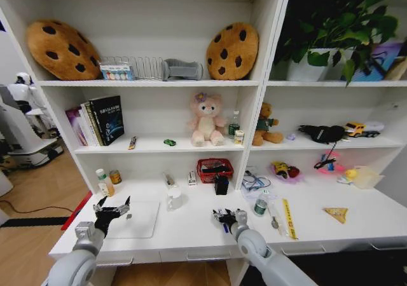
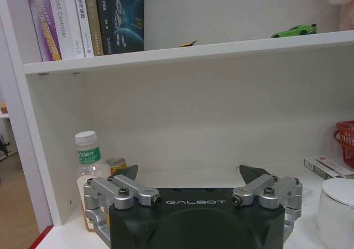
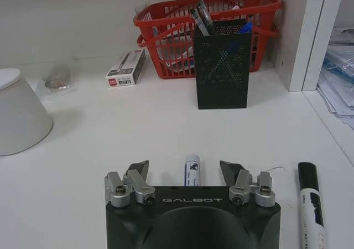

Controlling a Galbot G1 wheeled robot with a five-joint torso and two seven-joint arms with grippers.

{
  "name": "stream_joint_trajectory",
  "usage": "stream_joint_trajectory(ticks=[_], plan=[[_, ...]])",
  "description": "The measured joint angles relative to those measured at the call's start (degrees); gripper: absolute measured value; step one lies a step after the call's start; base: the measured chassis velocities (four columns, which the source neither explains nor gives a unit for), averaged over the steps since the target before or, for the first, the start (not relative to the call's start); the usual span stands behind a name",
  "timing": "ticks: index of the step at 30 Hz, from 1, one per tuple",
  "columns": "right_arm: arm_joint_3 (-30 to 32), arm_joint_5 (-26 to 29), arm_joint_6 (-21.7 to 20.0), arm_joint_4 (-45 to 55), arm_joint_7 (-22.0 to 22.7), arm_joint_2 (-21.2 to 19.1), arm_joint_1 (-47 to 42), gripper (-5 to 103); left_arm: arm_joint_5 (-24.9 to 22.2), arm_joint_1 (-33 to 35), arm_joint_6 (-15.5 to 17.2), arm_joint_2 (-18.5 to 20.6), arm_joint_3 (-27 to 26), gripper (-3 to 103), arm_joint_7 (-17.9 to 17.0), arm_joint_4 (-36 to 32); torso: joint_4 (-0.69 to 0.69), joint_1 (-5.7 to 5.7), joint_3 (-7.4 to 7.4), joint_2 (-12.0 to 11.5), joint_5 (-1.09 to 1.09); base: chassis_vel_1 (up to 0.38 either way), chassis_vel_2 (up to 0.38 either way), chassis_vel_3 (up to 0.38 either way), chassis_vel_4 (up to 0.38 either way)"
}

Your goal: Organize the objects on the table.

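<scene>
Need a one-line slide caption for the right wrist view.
Open right gripper straddles a marker on the desk, facing pen holder and red basket.

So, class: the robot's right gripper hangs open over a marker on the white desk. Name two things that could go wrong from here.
1. The right gripper is open around a white marker. A second marker lies close beside it, so a finger might nudge it and set it rolling.
2. The black mesh pen holder ahead looks slim and already holds pens; a careless drop could tip it against the red basket.
</scene>
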Motion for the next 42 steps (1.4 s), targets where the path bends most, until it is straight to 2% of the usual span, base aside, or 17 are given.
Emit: stream_joint_trajectory(ticks=[6, 9, 11, 12, 26, 27, 29, 32, 41, 42], plan=[[-0.3, 0.2, -0.1, -0.7, -0.2, 0.0, 0.7, 70, 0.0, 0.0, -0.1, 0.0, 0.0, 100, 0.0, 0.0, 0.0, 0.0, 0.0, 0.0, 0.0, 0.0, 0.0, 0.0, 0.0], [-0.5, -0.1, -0.2, -0.7, -0.2, -0.1, 0.7, 61, -0.2, -0.1, -0.1, 0.0, 0.0, 100, -0.1, 0.0, 0.0, 0.0, 0.0, 0.0, 0.0, 0.0, 0.0, 0.0, 0.0], [-0.6, -0.2, -0.2, -0.7, -0.1, -0.1, 0.7, 61, -0.2, -0.2, -0.1, 0.0, 0.0, 100, -0.1, 0.0, 0.0, 0.0, 0.0, 0.0, 0.0, 0.0, 0.0, 0.0, 0.0], [-0.7, -0.2, -0.4, -0.7, 0.0, -0.1, 0.5, 52, -0.2, -0.4, -0.1, 0.0, 0.1, 100, -0.1, 0.1, 0.0, 0.0, 0.0, 0.0, 0.0, 0.0, 0.0, 0.0, 0.0], [-0.3, 0.2, -1.4, -1.5, 0.9, -0.1, 0.3, 38, -0.5, -0.8, -0.4, -0.2, 0.4, 100, -0.1, 0.6, 0.0, 0.0, -0.01, 0.0, -0.01, 0.0, 0.0, 0.0, 0.0], [-0.1, 0.8, -1.5, -2.0, 0.2, -0.1, 0.5, 28, -0.5, -0.6, -0.5, -0.3, 0.4, 100, -0.1, 0.6, -0.01, -0.01, -0.01, 0.0, -0.02, 0.0, 0.0, 0.0, 0.0], [0.0, 0.9, -1.5, -2.0, -0.2, -0.1, 0.5, 28, -0.5, -0.5, -0.7, -0.4, 0.4, 100, -0.1, 0.6, -0.01, 0.0, -0.01, 0.0, -0.01, 0.0, 0.0, 0.0, 0.0], [0.3, 2.2, -2.1, -1.9, -1.4, -0.7, 0.7, 13, -0.6, -0.5, -1.6, -0.4, 0.5, 100, -0.1, 0.6, 0.01, 0.0, -0.01, 0.0, 0.0, 0.0, 0.0, 0.0, 0.0], [0.9, 2.8, -2.3, -1.5, -2.4, -1.3, 0.2, 12, -0.8, -0.9, -1.8, -0.5, 0.6, 100, -0.1, 0.6, 0.0, 0.0, 0.0, 0.0, 0.0, 0.0, 0.0, 0.0, 0.0], [1.2, 1.0, -0.3, -1.7, -3.4, -1.1, -0.1, 12, -0.7, -0.8, -1.9, -0.7, 0.7, 100, -0.1, 0.6, -0.01, 0.0, 0.01, 0.0, 0.02, 0.0, 0.0, 0.0, 0.0]])
